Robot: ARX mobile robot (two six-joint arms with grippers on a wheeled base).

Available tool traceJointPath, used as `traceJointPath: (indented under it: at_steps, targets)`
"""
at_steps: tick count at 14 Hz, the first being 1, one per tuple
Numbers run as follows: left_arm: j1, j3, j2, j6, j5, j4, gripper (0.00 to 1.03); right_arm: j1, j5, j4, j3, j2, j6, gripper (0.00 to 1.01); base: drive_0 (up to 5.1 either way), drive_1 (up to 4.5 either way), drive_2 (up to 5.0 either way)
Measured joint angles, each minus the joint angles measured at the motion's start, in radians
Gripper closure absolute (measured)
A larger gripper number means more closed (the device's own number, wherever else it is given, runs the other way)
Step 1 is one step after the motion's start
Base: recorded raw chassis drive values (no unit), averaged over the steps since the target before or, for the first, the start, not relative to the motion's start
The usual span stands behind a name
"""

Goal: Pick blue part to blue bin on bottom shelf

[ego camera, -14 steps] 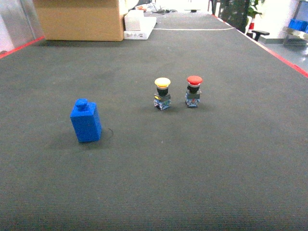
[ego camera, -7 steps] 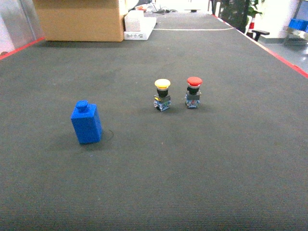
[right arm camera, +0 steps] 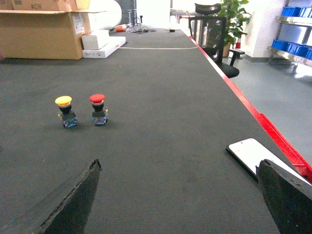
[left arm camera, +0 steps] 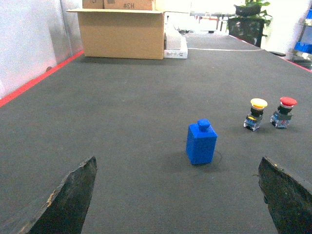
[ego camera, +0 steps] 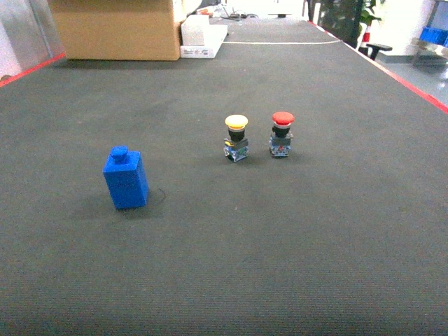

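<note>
I am at the very start of the pick: my left gripper (left arm camera: 178, 195) hangs with its fingers spread wide and empty, facing the one blue part (left arm camera: 201, 142), which stands upright on the dark table (ego camera: 315, 231) well apart from it. My right gripper (right arm camera: 178, 195) is likewise spread and empty. Next I judge the left arm must reach forward and straddle the part; also present are two push buttons, one yellow-capped button (ego camera: 236, 137), one red-capped button (ego camera: 282, 133), and blue bins are visible on the shelf at the far right.

Bright, even light, soft shadows, sharp except blurry frame edges.

Three forward views, shared table (ego camera: 336, 231).
</note>
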Motion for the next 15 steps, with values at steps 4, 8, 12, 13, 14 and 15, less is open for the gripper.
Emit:
traceJointPath:
  at_steps: [4,8,12,13,14,15]
  targets:
    - [0.000,0.000,0.000,0.000,0.000,0.000,0.05,0.000,0.000,0.000,0.000,0.000,0.000,0.03,0.0,0.00,0.0]
    - [-0.159,0.080,0.279,-0.089,-0.240,-0.021,0.05,0.000,0.000,-0.001,0.000,0.000,0.000,0.03,0.0,0.00,0.0]
    - [-0.243,0.309,1.260,-0.115,-0.214,0.779,0.05,0.000,0.000,-0.001,0.000,0.000,0.000,0.03,0.0,0.00,0.0]
    - [-0.250,0.365,1.415,-0.105,-0.205,0.826,0.05,0.000,0.000,0.000,0.000,0.000,0.000,0.03,0.0,0.00,0.0]
    - [-0.253,0.391,1.501,-0.088,-0.200,0.856,0.05,0.000,0.000,-0.001,0.000,0.000,0.000,0.03,0.0,0.00,0.0]
    - [-0.253,0.397,1.520,-0.086,-0.198,0.869,0.05,0.000,0.000,0.000,0.000,0.000,0.000,0.03,0.0,0.00,0.0]
